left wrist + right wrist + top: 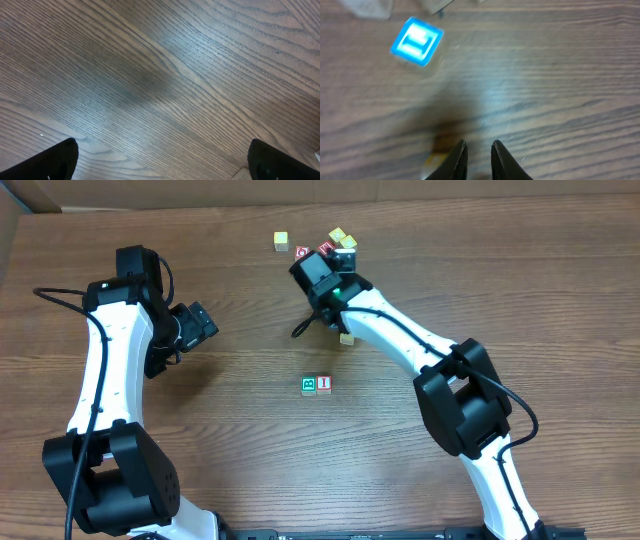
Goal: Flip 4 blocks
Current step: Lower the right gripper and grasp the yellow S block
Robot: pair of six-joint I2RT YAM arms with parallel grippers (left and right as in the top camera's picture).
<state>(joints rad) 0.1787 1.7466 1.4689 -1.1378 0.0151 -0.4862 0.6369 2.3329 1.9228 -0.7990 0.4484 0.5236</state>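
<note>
Two blocks stand side by side mid-table, one with a green face and one with a red mark. A pale yellow block lies beside my right forearm. In the right wrist view a blurred block with a blue L sits up and to the left. A yellow patch shows just left of the fingers. My right gripper hangs over bare wood, its jaws a narrow gap apart and holding nothing. My left gripper stands wide open over bare table at the left.
Several small cubes cluster at the far edge: a yellow one, one with a red ring, a red one and two yellowish ones. The right arm reaches across from the lower right.
</note>
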